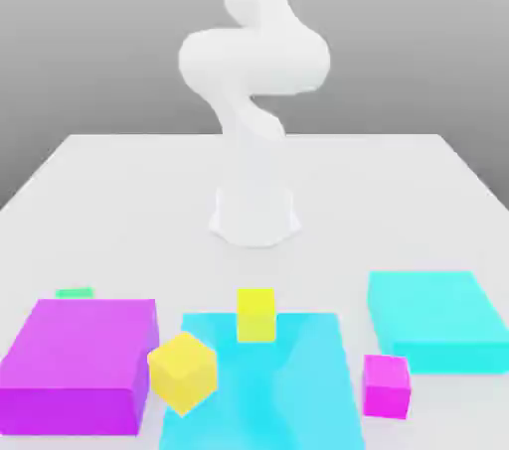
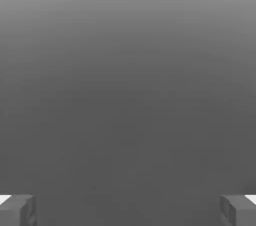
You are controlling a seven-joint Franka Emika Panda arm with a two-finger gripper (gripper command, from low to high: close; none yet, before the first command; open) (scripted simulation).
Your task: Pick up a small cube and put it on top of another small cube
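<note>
grey backdrop behind a pale white table [image 1: 119,190] is what i get in the exterior view, with the arm [image 1: 254,90] standing upright at the middle. nothing of the task looks done to me: the small green cube [image 1: 75,292] sits on the table, mostly hidden behind the big magenta block [image 1: 80,364] at the exterior view's left, and the small magenta cube [image 1: 387,385] sits bare at the exterior view's right, well apart from it. counting: one green cube, one small magenta cube, two yellow cubes [image 1: 183,369], two cyan slabs [image 1: 437,319], one big magenta block.

over to the hand view: plain grey ahead, the gripper [image 2: 128,210] spread wide with its fingertips [image 2: 17,210] at the corners, nothing between the jaws. picking, carrying and stacking are all left.
</note>
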